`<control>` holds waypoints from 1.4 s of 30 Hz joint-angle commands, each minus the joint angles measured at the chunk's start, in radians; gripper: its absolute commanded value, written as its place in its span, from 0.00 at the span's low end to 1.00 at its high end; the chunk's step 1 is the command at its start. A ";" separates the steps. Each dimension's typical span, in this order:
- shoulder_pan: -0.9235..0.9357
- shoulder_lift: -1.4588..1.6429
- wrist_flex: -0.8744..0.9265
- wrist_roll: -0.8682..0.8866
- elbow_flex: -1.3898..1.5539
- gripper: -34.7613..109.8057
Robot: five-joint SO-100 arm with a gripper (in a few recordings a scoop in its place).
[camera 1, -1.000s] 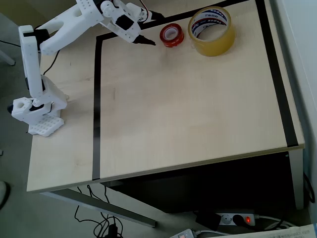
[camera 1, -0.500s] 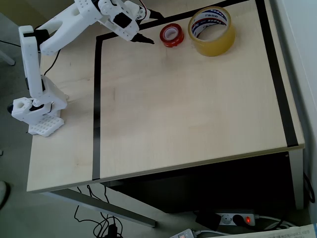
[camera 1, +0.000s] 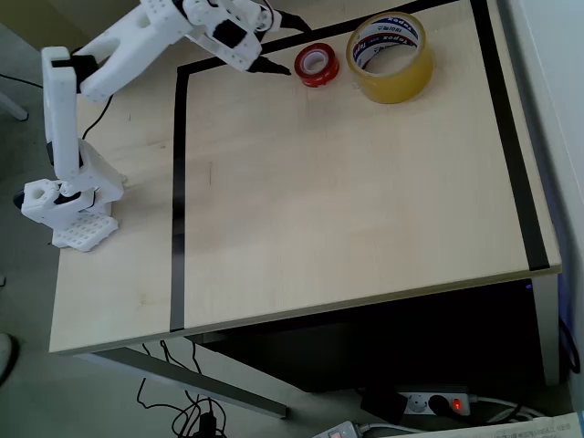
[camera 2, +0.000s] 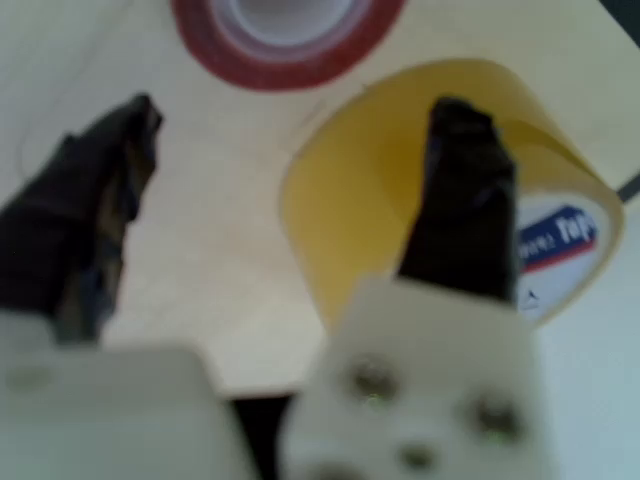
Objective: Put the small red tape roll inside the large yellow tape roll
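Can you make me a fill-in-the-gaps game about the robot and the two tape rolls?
1. The small tape roll is colored ____.
2. The robot's gripper has its two fingers ____, with nothing between them.
3. In the overhead view, the large yellow tape roll sits to the ____ of the small one.

Missing words: red; open; right
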 commanded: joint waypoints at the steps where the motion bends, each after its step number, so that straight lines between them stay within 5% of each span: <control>1: -0.003 0.002 0.017 0.009 -0.106 0.43; 8: -0.008 -0.210 0.169 0.040 -0.396 0.43; 12: -0.018 -0.560 0.451 0.049 -1.066 0.43; 17: -0.011 -0.583 0.451 0.075 -1.042 0.42; 23: 0.011 -0.588 0.451 0.103 -1.026 0.24; 42: 0.183 -0.230 0.318 0.094 -0.904 0.24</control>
